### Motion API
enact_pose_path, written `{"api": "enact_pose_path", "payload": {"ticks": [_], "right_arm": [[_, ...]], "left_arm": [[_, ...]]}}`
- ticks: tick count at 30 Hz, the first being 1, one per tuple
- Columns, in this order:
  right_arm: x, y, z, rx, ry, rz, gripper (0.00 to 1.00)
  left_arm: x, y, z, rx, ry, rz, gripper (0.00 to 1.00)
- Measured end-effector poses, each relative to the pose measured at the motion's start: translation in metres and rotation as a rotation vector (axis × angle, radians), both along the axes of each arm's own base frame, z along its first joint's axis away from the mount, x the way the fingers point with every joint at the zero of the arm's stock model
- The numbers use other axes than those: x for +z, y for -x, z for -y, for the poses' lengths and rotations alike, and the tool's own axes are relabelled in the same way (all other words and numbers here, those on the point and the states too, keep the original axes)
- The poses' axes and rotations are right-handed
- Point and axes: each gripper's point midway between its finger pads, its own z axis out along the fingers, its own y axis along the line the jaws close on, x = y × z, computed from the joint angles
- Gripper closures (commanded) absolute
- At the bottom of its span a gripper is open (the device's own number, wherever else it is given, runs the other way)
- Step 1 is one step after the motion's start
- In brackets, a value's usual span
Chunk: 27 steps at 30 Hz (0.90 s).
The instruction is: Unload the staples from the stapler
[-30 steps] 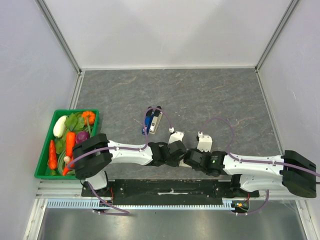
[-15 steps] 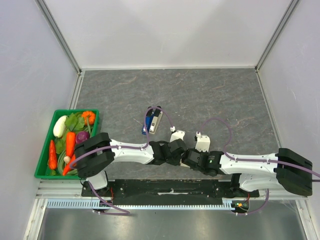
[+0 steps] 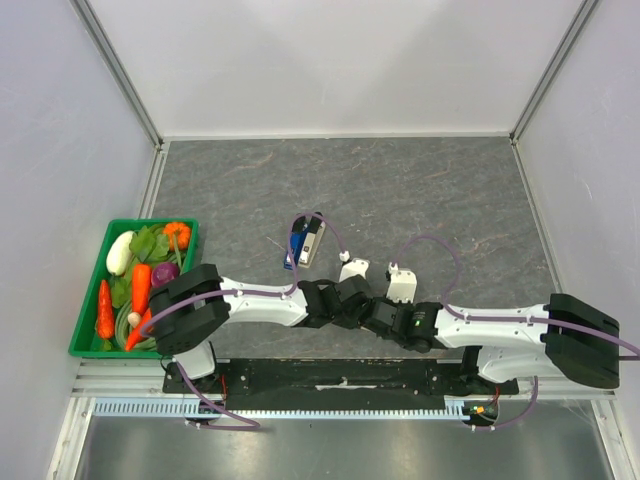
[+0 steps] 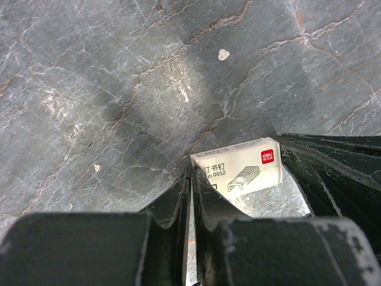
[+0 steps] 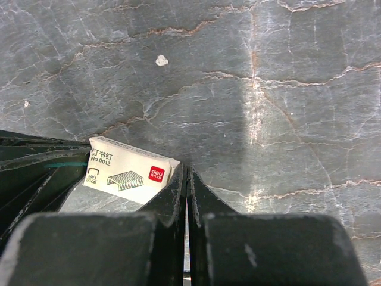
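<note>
My left gripper [image 4: 190, 176], right gripper [image 5: 186, 173] both pressed together, empty. Stapler [image 3: 312, 241] well apart. I judge it stiff, slick metal, fairly heavy; pinch across long sides, mid-body.

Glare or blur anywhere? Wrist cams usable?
Top external: even light, sharp. Left wrist: glare patch on the table, left claw dark and soft, box print legible. Right wrist: vertical glare streak, right claw blurred, box legible.
</note>
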Motion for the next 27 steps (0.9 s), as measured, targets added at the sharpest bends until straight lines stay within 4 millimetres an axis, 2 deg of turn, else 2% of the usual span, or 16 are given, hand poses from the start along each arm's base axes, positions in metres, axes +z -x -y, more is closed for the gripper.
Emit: {"api": "enact_pose_path", "payload": {"ticks": [3,7,13,18,21,27], "right_arm": [[0.001,0.0,-0.001,0.0,-0.002,0.001,0.97],[0.002,0.0,-0.001,0.0,-0.002,0.002,0.9],[0.013,0.002,0.007,0.004,0.003,0.002,0.65],[0.039,-0.005,0.014,0.001,0.032,0.052,0.4],[0.064,-0.015,0.012,-0.005,0.021,0.113,0.36],[0.089,-0.03,0.01,-0.02,0.016,0.176,0.33]], "left_arm": [[0.0,-0.001,-0.001,0.004,0.0,0.0,0.89],[0.001,-0.002,-0.001,0.005,0.0,0.003,0.81],[0.005,0.002,-0.007,0.0,-0.019,0.014,0.59],[0.016,0.005,-0.016,-0.001,-0.038,0.031,0.54],[0.025,0.004,-0.022,0.005,-0.041,0.05,0.52],[0.034,0.002,-0.035,0.02,-0.084,0.083,0.51]]}}
